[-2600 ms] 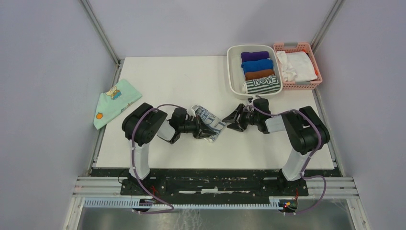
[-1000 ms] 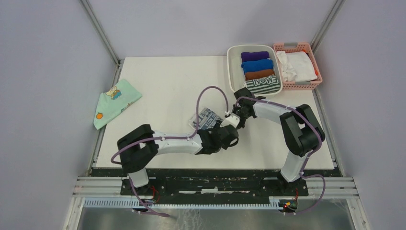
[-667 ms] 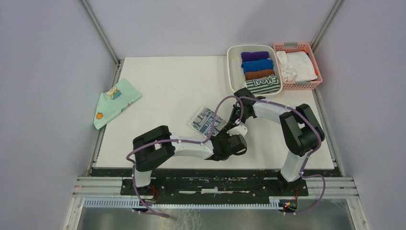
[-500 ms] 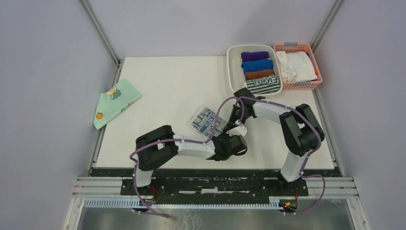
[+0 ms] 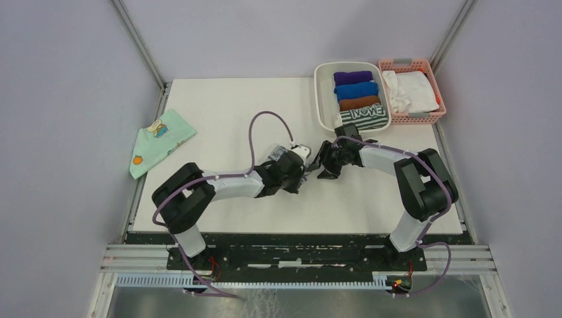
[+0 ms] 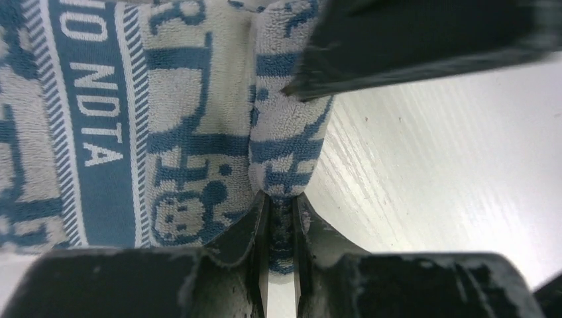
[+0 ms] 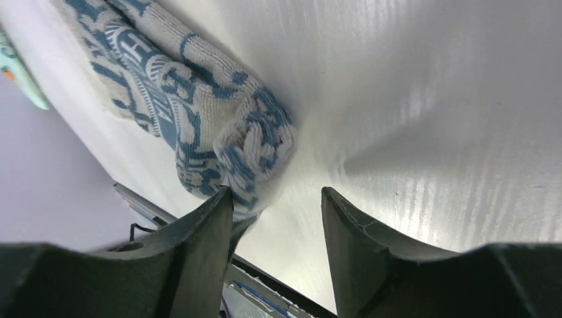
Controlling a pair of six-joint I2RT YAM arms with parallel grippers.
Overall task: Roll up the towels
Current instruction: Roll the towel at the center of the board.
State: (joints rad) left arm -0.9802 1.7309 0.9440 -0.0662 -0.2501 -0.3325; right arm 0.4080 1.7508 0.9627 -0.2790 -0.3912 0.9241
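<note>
Top and wrist views, near to far. L gripper (image 6: 281, 204) was clenched on a folded edge of the blue towel (image 6: 192, 132), the cloth pinched thin between both fingers. The towel lay on the table (image 5: 225, 112), near-left of the tray (image 5: 321, 99) and well apart from it. In the top view it was mostly hidden under the L wrist. Its lettered band ran alongside the fold.

R gripper (image 7: 275, 199) met the L gripper from the tray side, jaws apart and released. The towel's partly rolled end touched one finger (image 7: 212, 225); the other finger stood clear over bare table.

Tray contents, nearest slot first:
- striped towel (image 5: 363, 116), rolled, white lettering up
- brown roll (image 5: 360, 103)
- blue roll (image 5: 356, 91)
- purple roll (image 5: 352, 77), at the far end

All four rolls lay crosswise, each touching the next.

Pink basket (image 5: 404, 63) stood just right of the tray, w/ a white cloth (image 5: 411, 89) in it. Mint cloth (image 5: 159, 140) lay far left of the tray, over the table's left edge.
</note>
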